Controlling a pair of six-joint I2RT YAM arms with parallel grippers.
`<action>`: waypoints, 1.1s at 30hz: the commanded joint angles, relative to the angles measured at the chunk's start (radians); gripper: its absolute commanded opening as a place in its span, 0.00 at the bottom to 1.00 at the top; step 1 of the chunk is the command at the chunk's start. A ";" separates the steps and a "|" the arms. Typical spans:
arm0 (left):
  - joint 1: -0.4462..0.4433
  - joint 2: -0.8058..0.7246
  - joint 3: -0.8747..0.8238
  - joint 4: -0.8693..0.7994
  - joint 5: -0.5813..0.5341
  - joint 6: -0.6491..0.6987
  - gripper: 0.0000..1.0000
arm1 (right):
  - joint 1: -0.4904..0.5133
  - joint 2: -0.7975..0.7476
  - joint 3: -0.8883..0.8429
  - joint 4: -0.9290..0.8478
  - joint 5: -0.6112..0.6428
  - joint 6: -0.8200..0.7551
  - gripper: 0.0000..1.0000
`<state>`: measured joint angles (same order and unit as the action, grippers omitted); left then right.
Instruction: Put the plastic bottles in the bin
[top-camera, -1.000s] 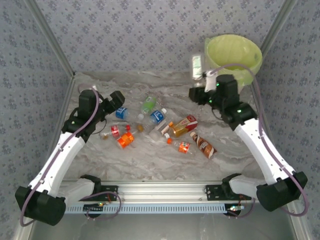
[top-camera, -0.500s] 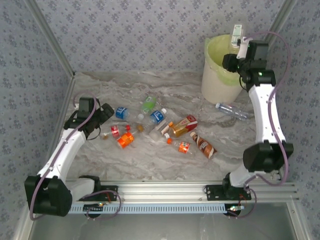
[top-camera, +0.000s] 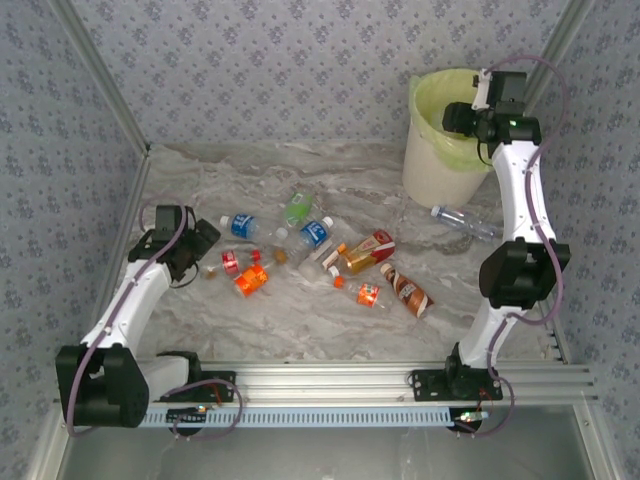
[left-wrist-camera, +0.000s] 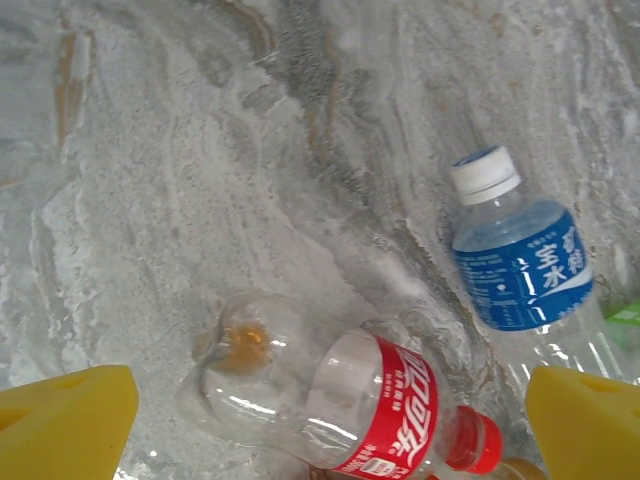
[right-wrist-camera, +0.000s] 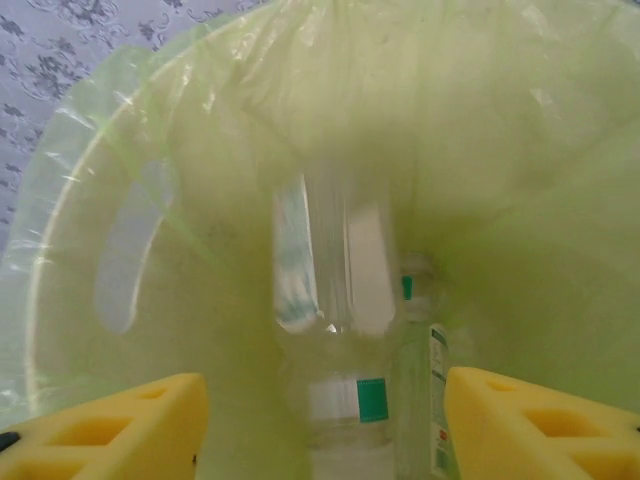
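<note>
Most bottles (top-camera: 368, 246) lie on their sides, scattered mid-bench (top-camera: 300, 320). One clear bottle (top-camera: 465, 222) lies apart at right, near the foot of the bin (top-camera: 430, 170). The bin stands upright in the far right corner, with a pale green bag (right-wrist-camera: 120, 150) folded over its rim. In the right wrist view a blurred bottle (right-wrist-camera: 340, 330), clear with a green-marked label, is inside the bin and touches neither yellow pad. Something like a second bottle shows just right of it, but I cannot tell for sure. The right end effector (top-camera: 458, 118) hangs over the bin mouth, jaws apart, holding nothing. The left end effector (top-camera: 205, 238) sits low at the left edge of the scatter, jaws wide, empty. In the left wrist view a red-label bottle (left-wrist-camera: 370, 410) with a red cap lies on the bench between the pads (left-wrist-camera: 60, 420), and contact with either is not clear. A blue-label bottle (left-wrist-camera: 525, 270) with a white cap lies just beyond it, toward the right pad. Both rest flat on the marbled bench.
</note>
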<state>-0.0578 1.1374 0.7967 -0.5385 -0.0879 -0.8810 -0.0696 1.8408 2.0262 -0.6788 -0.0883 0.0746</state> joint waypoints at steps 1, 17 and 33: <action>0.011 -0.032 -0.006 -0.041 0.016 -0.019 0.99 | 0.019 -0.089 -0.013 0.001 0.016 0.011 0.68; 0.029 -0.031 -0.092 0.025 0.094 -0.326 0.99 | 0.233 -0.599 -0.687 0.425 -0.049 0.047 0.79; 0.021 0.034 -0.128 0.053 0.147 -0.649 0.99 | 0.447 -0.759 -1.075 0.788 0.036 0.091 1.00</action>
<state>-0.0338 1.1419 0.6579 -0.4969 0.0147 -1.4174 0.3550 1.1034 0.9665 0.0040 -0.0959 0.1501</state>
